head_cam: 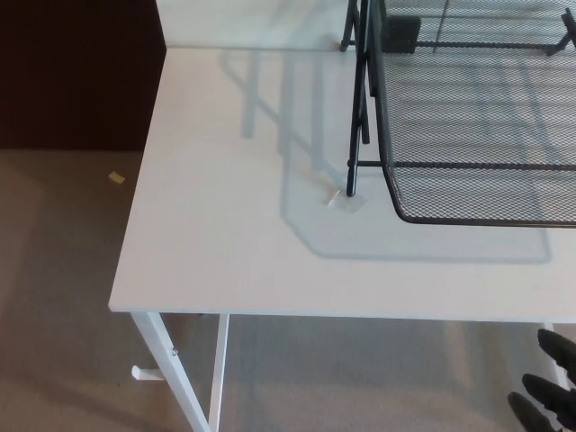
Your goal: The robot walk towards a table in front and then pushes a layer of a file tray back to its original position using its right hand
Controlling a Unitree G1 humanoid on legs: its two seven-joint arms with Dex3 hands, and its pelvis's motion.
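The pulled-out layer (486,153) of the black wire file tray (364,90) sits on the right side of the white desk (225,234). It sticks out toward the front edge of the desk, past the frame's front leg (352,177). Its long way runs from the back of the desk to the front, and its open front rim faces the robot.

The right hand (551,389) is low, below the front edge of the desk, near the right corner. Its black fingers are spread apart and it holds nothing. The left hand is not in sight.

The hand is in front of the desk. If it goes straight forward, it may bump the desk edge. If it pushes only one corner of the layer, the layer may twist and jam, or the whole tray may slide back.
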